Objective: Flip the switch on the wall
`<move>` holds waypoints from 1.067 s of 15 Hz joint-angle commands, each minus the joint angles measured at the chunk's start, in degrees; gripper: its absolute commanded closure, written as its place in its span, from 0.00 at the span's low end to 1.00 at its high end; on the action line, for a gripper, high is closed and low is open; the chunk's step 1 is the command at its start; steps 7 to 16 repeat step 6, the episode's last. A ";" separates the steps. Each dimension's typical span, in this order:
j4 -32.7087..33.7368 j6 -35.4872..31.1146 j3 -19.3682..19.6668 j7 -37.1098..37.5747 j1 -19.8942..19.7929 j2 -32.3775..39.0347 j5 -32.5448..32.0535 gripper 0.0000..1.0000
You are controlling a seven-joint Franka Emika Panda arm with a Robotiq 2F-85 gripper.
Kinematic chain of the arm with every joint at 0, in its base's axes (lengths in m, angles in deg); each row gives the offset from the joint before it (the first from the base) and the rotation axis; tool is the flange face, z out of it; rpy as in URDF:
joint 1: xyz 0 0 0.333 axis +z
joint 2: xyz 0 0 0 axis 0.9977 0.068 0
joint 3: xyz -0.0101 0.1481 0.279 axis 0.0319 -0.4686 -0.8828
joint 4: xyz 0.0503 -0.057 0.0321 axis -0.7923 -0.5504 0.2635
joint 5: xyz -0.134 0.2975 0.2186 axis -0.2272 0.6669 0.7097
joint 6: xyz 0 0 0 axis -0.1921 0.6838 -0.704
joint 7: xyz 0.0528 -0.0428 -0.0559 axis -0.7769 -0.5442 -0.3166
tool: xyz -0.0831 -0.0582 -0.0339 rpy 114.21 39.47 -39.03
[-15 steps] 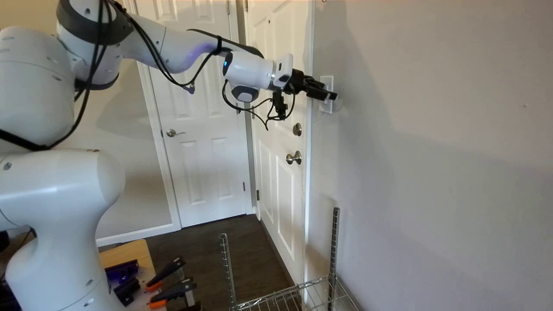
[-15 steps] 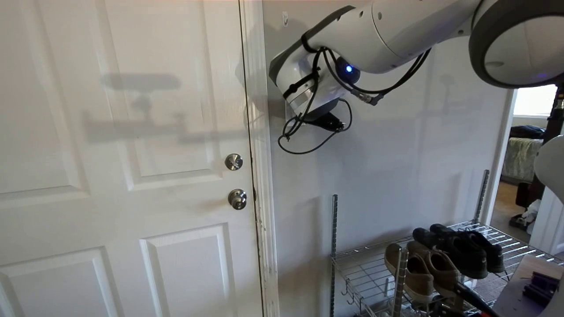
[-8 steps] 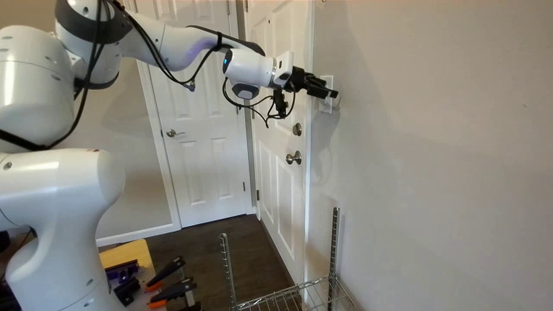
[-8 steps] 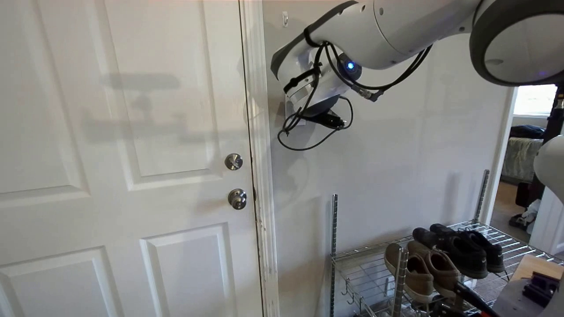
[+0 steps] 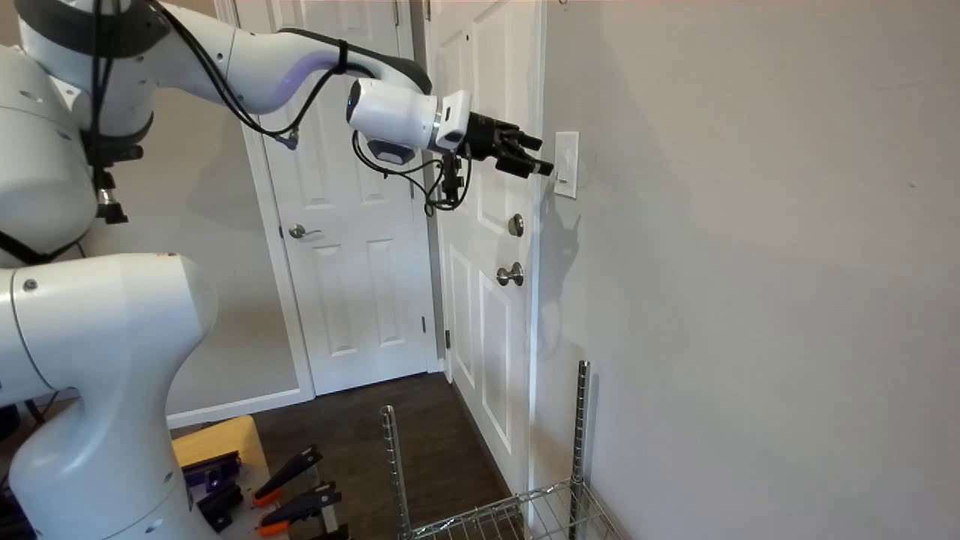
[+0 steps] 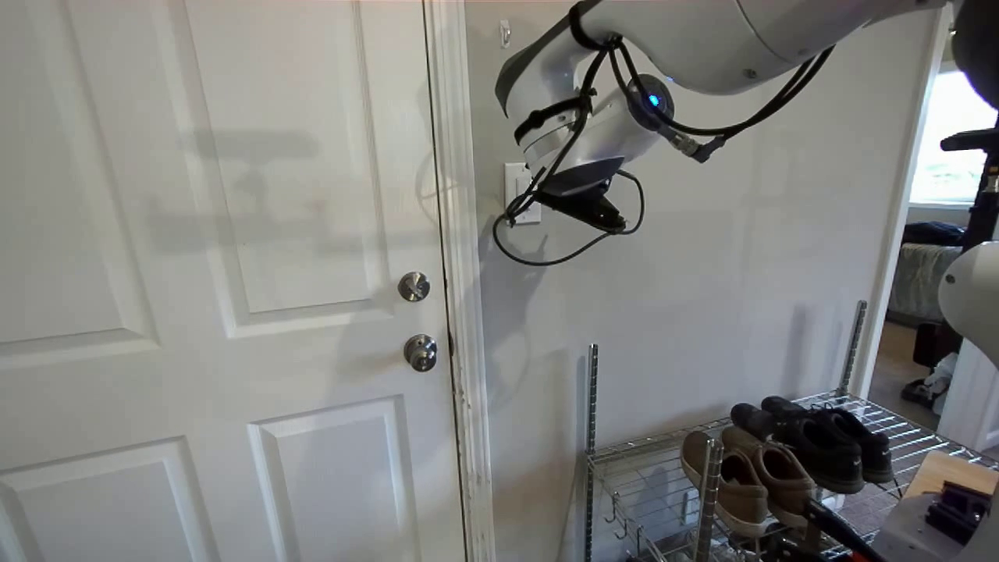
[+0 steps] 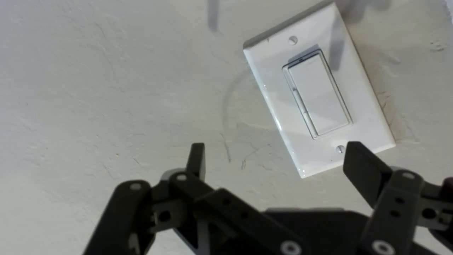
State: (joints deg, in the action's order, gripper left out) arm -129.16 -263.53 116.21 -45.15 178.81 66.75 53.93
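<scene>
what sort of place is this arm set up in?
Probably a home entryway: a door with knob and deadbolt, shoes on a rack and, farther back, what looks like a bed.

In the wrist view: one switch [image 7: 319, 95], two screws [image 7: 292, 40], one claw [image 7: 276, 154], two fingers [image 7: 366, 171]. One arm [image 5: 259, 71] in both exterior views. In an exterior view: two doors [image 5: 341, 292], one lever [image 5: 298, 231], one knob [image 5: 511, 274], one deadbolt [image 5: 516, 224], two orange-tipped clamps [image 5: 289, 475]. In an exterior view: one rack [image 6: 890, 419], three posts [image 6: 592, 398], two tan shoes [image 6: 741, 497]; black shoes [image 6: 833, 460] overlap, count unclear.
</scene>
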 commanded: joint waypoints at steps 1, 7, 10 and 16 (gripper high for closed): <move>-2.53 -0.09 4.36 -3.02 5.22 -1.99 4.56 0.00; -2.35 0.00 4.37 0.00 5.06 -0.18 3.66 0.00; -2.35 0.00 4.37 0.00 5.06 -0.18 3.66 0.00; -2.35 0.00 4.37 0.00 5.06 -0.18 3.66 0.00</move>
